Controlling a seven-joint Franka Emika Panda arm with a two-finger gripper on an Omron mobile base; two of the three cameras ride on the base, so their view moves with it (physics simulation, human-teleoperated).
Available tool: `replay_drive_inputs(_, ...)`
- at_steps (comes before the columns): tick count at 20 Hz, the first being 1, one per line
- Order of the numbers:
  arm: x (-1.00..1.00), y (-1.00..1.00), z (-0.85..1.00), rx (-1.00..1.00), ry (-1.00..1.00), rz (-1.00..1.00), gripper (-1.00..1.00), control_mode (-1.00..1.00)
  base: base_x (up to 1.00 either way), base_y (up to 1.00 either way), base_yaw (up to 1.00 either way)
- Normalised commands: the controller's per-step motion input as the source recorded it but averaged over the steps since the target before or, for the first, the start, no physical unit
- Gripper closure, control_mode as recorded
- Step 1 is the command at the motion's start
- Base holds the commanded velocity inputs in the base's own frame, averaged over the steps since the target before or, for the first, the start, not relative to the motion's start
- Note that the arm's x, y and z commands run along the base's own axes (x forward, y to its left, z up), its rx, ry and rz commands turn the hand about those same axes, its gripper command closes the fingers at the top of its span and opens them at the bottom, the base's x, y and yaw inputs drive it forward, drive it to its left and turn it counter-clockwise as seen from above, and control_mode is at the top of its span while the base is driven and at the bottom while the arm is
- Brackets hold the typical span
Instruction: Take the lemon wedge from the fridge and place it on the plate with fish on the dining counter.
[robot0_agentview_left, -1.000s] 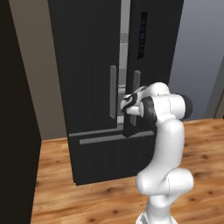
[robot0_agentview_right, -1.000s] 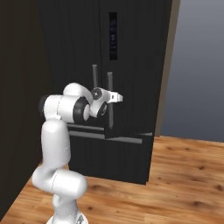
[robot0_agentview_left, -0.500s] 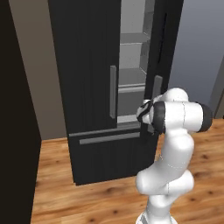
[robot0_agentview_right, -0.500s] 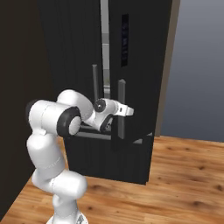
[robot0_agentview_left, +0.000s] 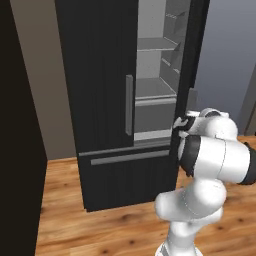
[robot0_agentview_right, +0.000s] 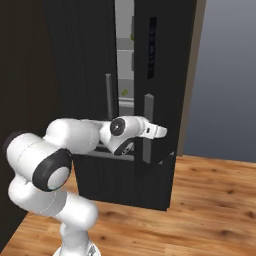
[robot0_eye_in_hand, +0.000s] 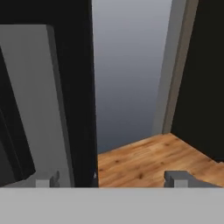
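Observation:
The black fridge (robot0_agentview_left: 100, 100) has its right door (robot0_agentview_right: 160, 75) swung partly open, and light grey shelves (robot0_agentview_left: 155, 90) show inside. My gripper (robot0_agentview_right: 159, 131) is at that door's grey bar handle (robot0_agentview_right: 148, 125). In the hand view my gripper (robot0_eye_in_hand: 111, 179) is open, its fingertips (robot0_eye_in_hand: 177, 177) wide apart with the black door edge (robot0_eye_in_hand: 81, 109) between them. A tiny yellow-green speck, likely the lemon wedge (robot0_agentview_right: 124, 92), lies on a middle shelf. The plate with fish and the dining counter are out of view.
The left door (robot0_agentview_left: 95, 75) with its handle (robot0_agentview_left: 129, 105) stays closed above the bottom drawer (robot0_agentview_left: 125, 175). A greener bit (robot0_agentview_right: 132, 36) sits on a higher shelf. A dark cabinet wall (robot0_agentview_left: 20, 150) stands at left. Wooden floor (robot0_agentview_right: 210, 200) lies open at right.
The right fridge door has swung open from a narrow gap to a wide one. My arm and gripper moved right and outward with the door's handle.

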Motion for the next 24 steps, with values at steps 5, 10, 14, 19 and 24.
replay_drive_inputs(5, -0.86, 0.12, 1.0, 0.0, 0.0, -0.08, -1.0, -1.0, 0.0, 0.0, 0.0)
replay_drive_inputs(10, -0.84, 0.66, 1.0, 0.02, 0.02, 0.0, -1.0, -1.0, 0.0, 0.0, 0.0)
replay_drive_inputs(14, -0.51, 0.78, 1.0, 0.01, 0.01, 0.0, -1.0, -1.0, 0.0, 0.0, 0.0)
replay_drive_inputs(19, -0.2, 0.84, 0.96, 0.06, 0.29, 0.0, -1.0, -1.0, 0.0, 0.0, 0.0)
replay_drive_inputs(24, 0.15, 0.71, 0.09, 0.03, 0.1, 0.02, -1.0, -1.0, 0.0, 0.0, 0.0)
